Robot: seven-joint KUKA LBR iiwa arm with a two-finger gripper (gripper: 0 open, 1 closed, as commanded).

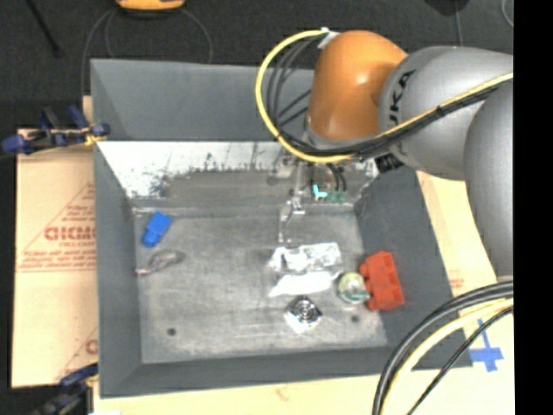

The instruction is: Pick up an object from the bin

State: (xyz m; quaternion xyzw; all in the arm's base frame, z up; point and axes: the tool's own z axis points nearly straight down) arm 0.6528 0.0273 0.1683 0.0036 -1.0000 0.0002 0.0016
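Clutter lies mostly in the right half of the bin [216, 305]. A crumpled silvery wrapper [305, 258] sits near the middle-right of the floor, with a flat white scrap [298, 285] touching its near edge. Just nearer the camera is a small shiny foil lump [303, 314]. To the right of the scrap rests a pale, glassy ball [351, 288], touching or nearly touching a red brick [382, 280] that lies tilted by the right wall. Well apart, on the left side, a blue block [156, 228] sits near the left wall, and a thin grey loop [159, 262] lies just below it.

The arm [449, 111] reaches in from the right, its orange cover [350, 85] above the bin's far wall. The end effector [289, 214] hangs below it, over bare floor just beyond the far edge of the wrapper, which is the nearest thing to it. Whether it touches the wrapper is unclear. How wide the end effector stands is not readable from this angle, and nothing can be seen gripped in it.
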